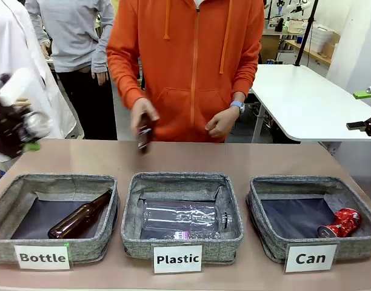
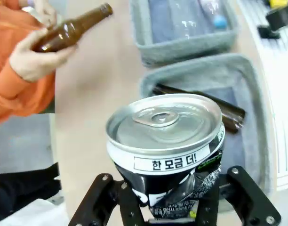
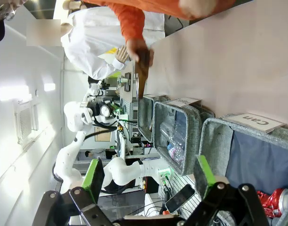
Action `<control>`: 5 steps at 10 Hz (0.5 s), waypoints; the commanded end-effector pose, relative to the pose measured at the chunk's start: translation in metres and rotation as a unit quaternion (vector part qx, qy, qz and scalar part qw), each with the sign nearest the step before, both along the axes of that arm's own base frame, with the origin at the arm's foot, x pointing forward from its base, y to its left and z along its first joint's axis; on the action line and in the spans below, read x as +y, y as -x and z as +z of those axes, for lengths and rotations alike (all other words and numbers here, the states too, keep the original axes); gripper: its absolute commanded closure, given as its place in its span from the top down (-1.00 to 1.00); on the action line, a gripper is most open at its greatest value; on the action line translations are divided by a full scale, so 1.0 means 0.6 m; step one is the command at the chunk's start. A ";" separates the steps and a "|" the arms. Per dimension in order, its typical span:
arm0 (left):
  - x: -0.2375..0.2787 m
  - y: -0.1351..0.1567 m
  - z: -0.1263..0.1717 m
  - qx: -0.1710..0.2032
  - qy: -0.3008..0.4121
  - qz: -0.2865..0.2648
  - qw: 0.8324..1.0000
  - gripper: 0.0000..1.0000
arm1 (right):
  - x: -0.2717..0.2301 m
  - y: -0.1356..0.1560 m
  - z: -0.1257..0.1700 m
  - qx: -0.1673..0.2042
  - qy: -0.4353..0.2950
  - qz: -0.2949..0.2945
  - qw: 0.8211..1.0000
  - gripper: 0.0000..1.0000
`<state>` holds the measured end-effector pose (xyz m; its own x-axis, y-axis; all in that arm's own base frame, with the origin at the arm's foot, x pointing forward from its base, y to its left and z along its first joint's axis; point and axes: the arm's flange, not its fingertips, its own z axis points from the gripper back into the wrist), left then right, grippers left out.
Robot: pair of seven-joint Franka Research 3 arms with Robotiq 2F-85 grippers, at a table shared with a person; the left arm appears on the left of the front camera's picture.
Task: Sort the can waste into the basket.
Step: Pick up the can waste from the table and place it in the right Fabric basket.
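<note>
— While the front view leaves the left gripper (image 1: 19, 124) a dark blur at the table's left edge, what does its own wrist camera give?

— There the left gripper (image 2: 174, 207) has its black fingers (image 2: 111, 197) clamped on the crumpled lower body of the crushed black and silver drink can (image 2: 165, 141). The can stands upright between them, its silver lid facing the camera and its white band of Korean print just above the fingers. Below it lies the brown table (image 2: 92, 117).

— And the red one?

— The crushed red drink can (image 1: 340, 223) lies in the near right corner of the grey fabric basket with the white "Can" card (image 1: 267, 209). The right wrist view catches it too (image 3: 273, 202), low in that basket (image 3: 214, 141).

— The right gripper?

— In the front view its two open fingers show at the right edge, one of them bright green. In its own view the right gripper (image 3: 148, 181) has its green-padded fingers (image 3: 93, 175) spread wide with nothing between them, well apart from the red can.

— The person?

— A person in an orange hoodie (image 1: 191, 60) holds a brown glass bottle (image 1: 144, 134) over the far edge of the table; the left wrist view shows that bottle (image 2: 71, 28) clearly in a hand.
</note>
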<state>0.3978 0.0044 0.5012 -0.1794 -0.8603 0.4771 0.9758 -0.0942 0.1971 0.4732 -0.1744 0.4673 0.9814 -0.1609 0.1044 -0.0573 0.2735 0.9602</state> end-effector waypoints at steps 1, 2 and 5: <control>0.022 0.046 -0.010 -0.043 0.020 -0.016 0.999 -1.00 | 0.000 0.001 0.003 -0.006 0.002 0.007 1.000 1.00; 0.047 0.042 0.000 -0.042 0.001 -0.027 0.999 -1.00 | 0.000 0.001 0.003 -0.006 0.002 0.007 1.000 1.00; 0.314 0.082 0.076 0.008 -0.097 0.027 0.995 -1.00 | 0.000 0.001 0.003 -0.006 0.002 0.007 1.000 1.00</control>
